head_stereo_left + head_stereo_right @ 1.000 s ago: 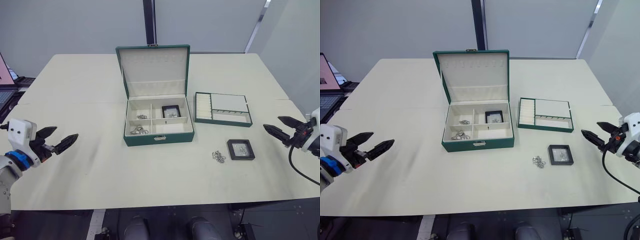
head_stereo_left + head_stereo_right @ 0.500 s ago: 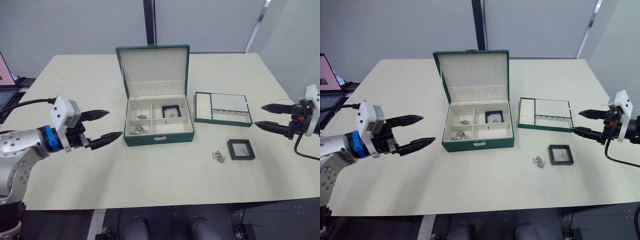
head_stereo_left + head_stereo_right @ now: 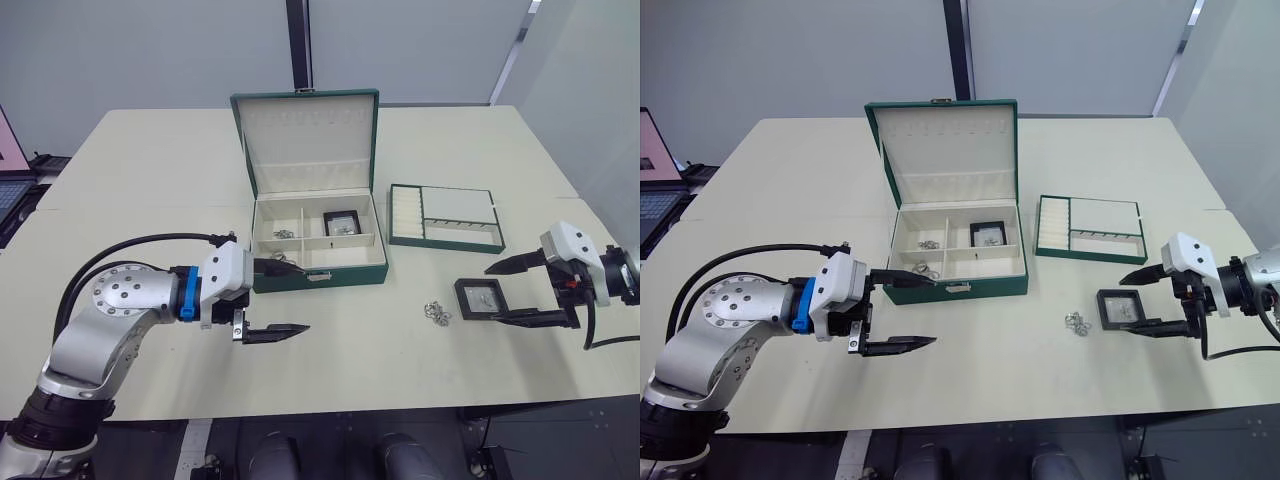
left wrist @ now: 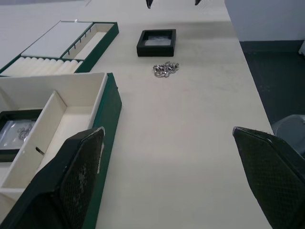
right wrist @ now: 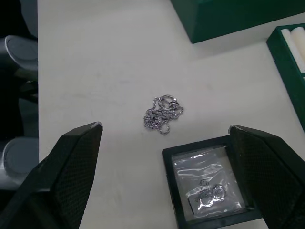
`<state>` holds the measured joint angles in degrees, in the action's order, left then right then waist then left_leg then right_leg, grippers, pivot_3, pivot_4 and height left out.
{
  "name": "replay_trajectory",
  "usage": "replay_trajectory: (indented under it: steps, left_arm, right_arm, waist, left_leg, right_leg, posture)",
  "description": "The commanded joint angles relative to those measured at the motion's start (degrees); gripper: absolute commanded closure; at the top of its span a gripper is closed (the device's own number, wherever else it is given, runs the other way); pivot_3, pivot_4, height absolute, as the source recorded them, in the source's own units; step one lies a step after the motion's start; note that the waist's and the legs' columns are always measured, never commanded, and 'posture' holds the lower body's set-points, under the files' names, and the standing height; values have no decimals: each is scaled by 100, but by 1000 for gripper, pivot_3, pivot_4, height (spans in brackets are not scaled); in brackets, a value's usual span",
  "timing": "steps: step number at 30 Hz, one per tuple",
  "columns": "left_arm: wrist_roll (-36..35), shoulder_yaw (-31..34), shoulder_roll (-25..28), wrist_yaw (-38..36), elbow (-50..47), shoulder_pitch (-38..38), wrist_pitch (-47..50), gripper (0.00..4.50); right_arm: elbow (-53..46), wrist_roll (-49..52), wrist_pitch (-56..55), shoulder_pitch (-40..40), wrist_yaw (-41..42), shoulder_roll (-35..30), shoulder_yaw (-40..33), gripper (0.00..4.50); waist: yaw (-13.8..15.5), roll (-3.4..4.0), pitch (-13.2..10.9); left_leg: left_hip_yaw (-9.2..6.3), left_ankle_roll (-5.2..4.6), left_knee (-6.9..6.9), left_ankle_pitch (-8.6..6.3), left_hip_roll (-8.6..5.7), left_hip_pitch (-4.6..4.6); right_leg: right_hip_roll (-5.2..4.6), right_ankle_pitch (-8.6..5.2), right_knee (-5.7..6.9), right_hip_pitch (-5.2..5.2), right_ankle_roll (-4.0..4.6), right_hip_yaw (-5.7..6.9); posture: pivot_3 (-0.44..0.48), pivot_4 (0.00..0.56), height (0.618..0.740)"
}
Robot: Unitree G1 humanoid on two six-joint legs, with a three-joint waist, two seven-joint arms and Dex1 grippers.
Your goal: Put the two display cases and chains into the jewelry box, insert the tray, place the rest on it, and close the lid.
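Note:
The jewelry box (image 3: 318,272) stands at mid-table with its lid (image 3: 308,135) upright. Inside it lie one display case (image 3: 342,222) and two chains (image 3: 284,234) (image 3: 277,262). The tray (image 3: 445,217) rests to its right. A second display case (image 3: 481,298) and a loose chain (image 3: 436,312) lie on the table in front of the tray. My left gripper (image 3: 303,298) is open, empty, just in front of the box's left front corner. My right gripper (image 3: 491,295) is open at the second case's right side, one finger beyond it and one nearer, holding nothing.
A laptop (image 3: 10,150) sits off the table's left edge. In the right wrist view the loose chain (image 5: 163,114) lies a little apart from the case (image 5: 209,183). The table's right edge is close behind my right gripper.
Both arms have swung inward. The left gripper moved right to the box's front. The right gripper came left to the display case on the table. Both stayed open.

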<state>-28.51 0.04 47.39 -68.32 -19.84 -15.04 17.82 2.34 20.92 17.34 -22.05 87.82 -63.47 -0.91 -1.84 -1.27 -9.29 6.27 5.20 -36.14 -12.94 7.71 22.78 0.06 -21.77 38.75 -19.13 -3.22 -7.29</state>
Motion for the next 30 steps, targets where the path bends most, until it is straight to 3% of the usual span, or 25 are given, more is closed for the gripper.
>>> replay_trajectory:
  steps: [1,11,14,17,30]
  left_arm:
    - [-33,-56,-132,-21,-161,86,-176,17]
    - [302,-464,-242,-190,-216,291,-620,17]
    - [292,-535,-289,-170,-249,235,-597,0]
    - [347,-613,-297,-163,-248,213,-628,0]
    - [436,-793,-799,107,-200,194,-785,0]
  right_arm:
    - [-327,-4,-112,129,29,-124,-114,0]
    - [-447,-401,-650,614,-343,36,-8,0]
    - [-240,-577,-857,570,-419,84,61,594]
    - [-66,-717,-1055,531,-465,99,126,1621]
    - [888,-1158,-1590,28,-453,437,544,1621]
  waist:
    - [1,0,0]
    - [2,0,0]
    - [1,-1,0]
    - [1,-1,0]
    - [0,0,0]
  left_leg:
    - [-1,0,0,0,0,0]
    - [-5,0,-3,0,-1,-1]
    - [-7,-1,-5,0,-1,-2]
    - [-6,-1,-27,0,-1,-1]
    - [-5,-3,-56,-1,0,-1]
  right_leg:
    - [0,0,0,1,0,1]
    - [0,0,5,6,0,1]
    - [1,0,7,7,0,2]
    - [1,0,7,7,0,1]
    - [1,0,10,14,0,-2]
  posture:
    - [0,150,740]
    - [0,150,740]
    - [0,150,740]
    - [0,150,740]
    - [0,150,740]
